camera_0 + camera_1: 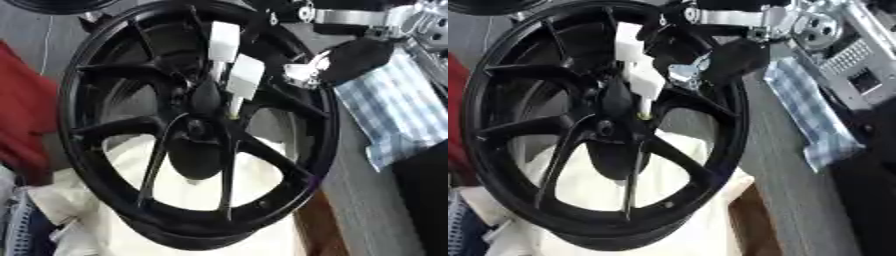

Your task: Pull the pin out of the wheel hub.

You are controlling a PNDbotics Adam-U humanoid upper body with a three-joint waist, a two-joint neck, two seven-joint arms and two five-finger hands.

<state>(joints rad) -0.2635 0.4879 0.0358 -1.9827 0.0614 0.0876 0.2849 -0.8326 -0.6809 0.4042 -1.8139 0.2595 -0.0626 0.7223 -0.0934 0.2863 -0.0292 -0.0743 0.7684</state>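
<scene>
Reaching in from two o'clock, the right robot hand has its white fingertips open beside the pin just above the wheel hub, so a grip on it seems next.

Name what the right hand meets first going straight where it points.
Likely the lower white block-shaped pin on the black spoked wheel hub; the right hand points left toward it, depth unclear.

Black hand with white finger pads, rectangular and flat, reaching in from two o'clock. Silver band round wrist. Silver arm behind, toward one o'clock: round holes, perforated plate, small dark slot. Chrome fittings beside palm.
</scene>
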